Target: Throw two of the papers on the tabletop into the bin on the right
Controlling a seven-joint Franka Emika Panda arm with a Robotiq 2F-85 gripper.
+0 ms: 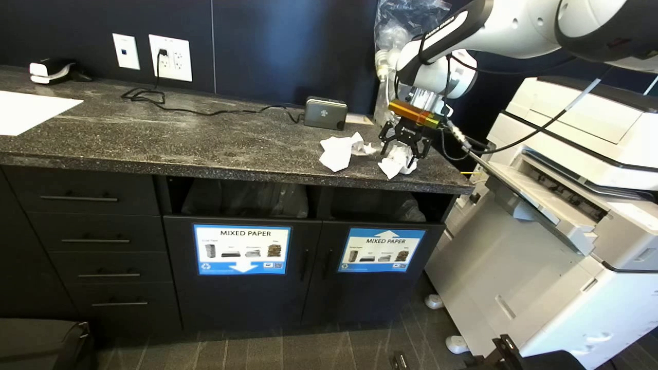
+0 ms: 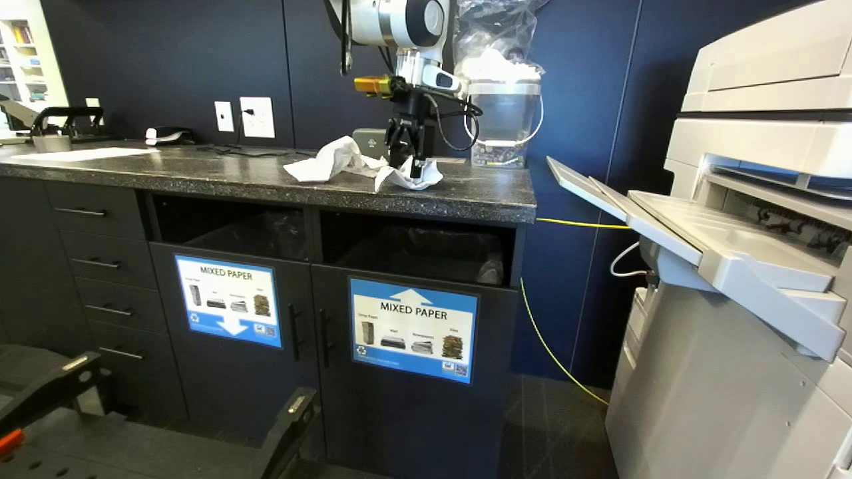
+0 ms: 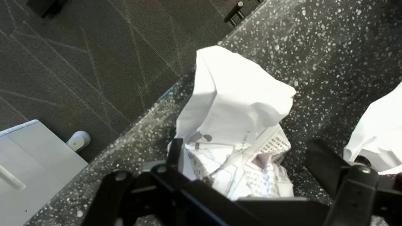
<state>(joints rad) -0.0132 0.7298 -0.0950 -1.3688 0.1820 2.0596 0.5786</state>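
A black two-fingered robot gripper (image 3: 246, 153), spread wide and holding nothing, straddles a crumpled white printed paper (image 3: 237, 124) on a speckled dark stone counter (image 3: 317, 59); more crumpled white paper (image 3: 381, 131) lies at 3 o'clock in the wrist view. Best to squeeze the thick folds (image 3: 238, 166), not the thin flap (image 3: 241, 75) at 12, then lift clear before descending to the black lined bin (image 2: 426, 256), 6 o'clock in an exterior view.

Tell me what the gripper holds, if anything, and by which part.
Nothing is held: the gripper stands open around one crumpled paper, a gap showing at one side.
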